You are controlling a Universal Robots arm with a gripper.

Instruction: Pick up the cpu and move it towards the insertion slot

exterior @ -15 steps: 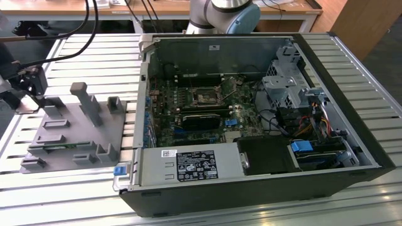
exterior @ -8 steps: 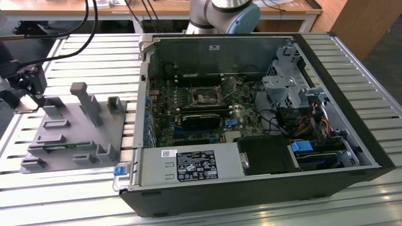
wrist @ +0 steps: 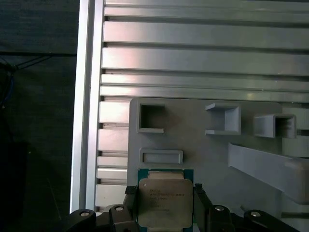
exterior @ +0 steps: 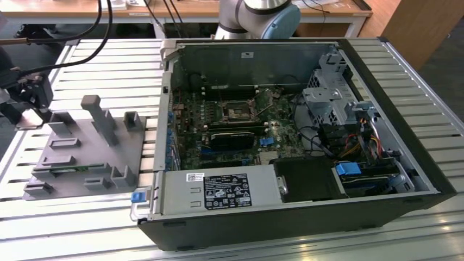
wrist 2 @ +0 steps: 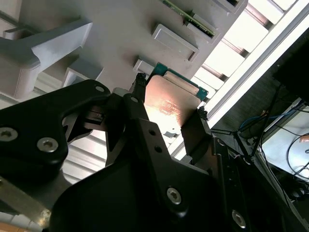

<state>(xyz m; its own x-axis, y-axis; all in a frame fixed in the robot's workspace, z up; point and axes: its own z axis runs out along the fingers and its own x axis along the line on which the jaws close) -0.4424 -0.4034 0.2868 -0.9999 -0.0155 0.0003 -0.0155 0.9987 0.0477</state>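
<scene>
The end effector is spread wide around the cpu, with black fingers pressing opposite edges, over the grey fixture on the slatted surface. The insertion slot lies well apart, inside the computer case.

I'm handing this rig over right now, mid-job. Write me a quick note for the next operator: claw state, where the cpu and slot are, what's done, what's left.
Claw: spread wide around the cpu, with fingers on two opposite edges in both wrist views.
Cpu: in the claw, over the grey fixture at the exterior view's left, outside the computer case.
Insertion slot: on the board inside the open computer case.
Done: cpu grasped. It is lifted clear of the fixture.
Left: the move across to the slot; the cpu is not yet near it.
</scene>
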